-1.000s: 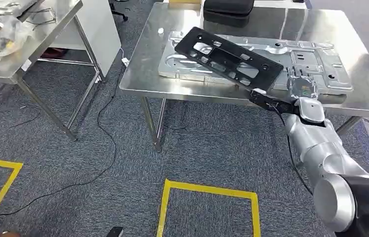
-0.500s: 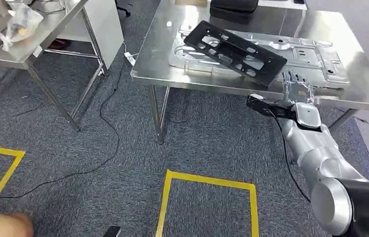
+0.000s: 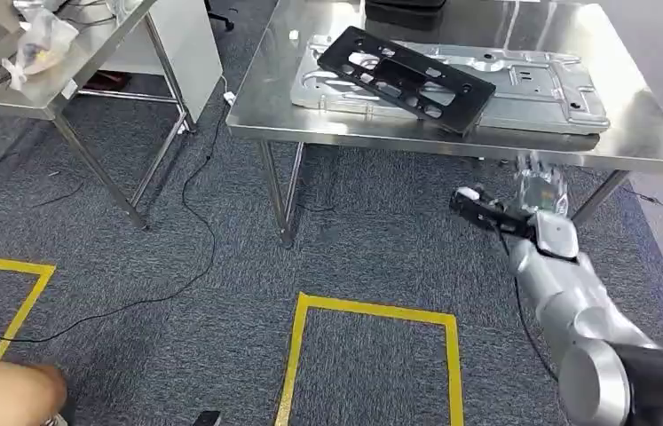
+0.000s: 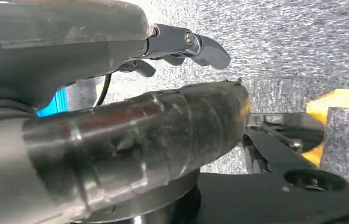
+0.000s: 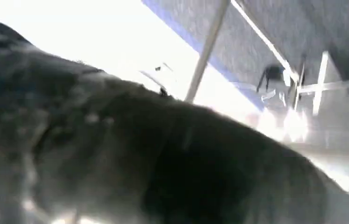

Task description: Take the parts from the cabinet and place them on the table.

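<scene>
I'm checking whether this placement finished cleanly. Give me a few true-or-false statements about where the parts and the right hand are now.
1. The black part lies on the silver panel. True.
2. The right hand grips the black part. False: it is below the table edge, apart from the part.
3. The silver panel lies on the floor. False: it lies on the table.
4. A black case sits at the table's far edge. True.
5. The black part is tilted against the table leg. False: it lies across the panel, up on the tabletop.

Right hand (image 3: 540, 188) motion-blurred; finger pose unclear.
</scene>
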